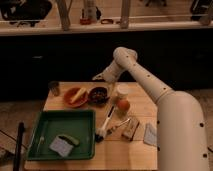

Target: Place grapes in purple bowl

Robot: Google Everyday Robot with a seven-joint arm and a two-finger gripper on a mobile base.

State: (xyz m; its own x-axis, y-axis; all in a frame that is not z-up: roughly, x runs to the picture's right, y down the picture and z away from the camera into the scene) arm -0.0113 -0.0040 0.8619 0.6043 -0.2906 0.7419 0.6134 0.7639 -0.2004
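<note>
Hovering just above the back edge of the table point(140, 97), your gripper point(98, 77) is sitting up and to the right of the purple bowl point(98, 95), at the end of the white arm point(150, 87) reaching in from your right. Whether it is open or closed, I cannot tell from here, nor whether anything is in it.

You are looking at the purple bowl near the back of the table, with dark contents showing inside it; whether those are the grapes I cannot tell. It is touching, or nearly touching, the orange bowl point(75, 96) on its left, which is holding 1 yellow item.

To the right of the purple bowl, 1 round orange fruit point(123, 105) is resting beside a pale cup point(121, 92). A small dark cup point(54, 88) is standing at the far left corner.

Nearer the front, a green tray point(62, 134) is taking up the left side, holding a pale flat piece and a green item. A white-handled tool point(106, 124) is lying between the tray and a brown block point(131, 130), and a pale cloth point(149, 135) is lying just beside that, near the arm.
</note>
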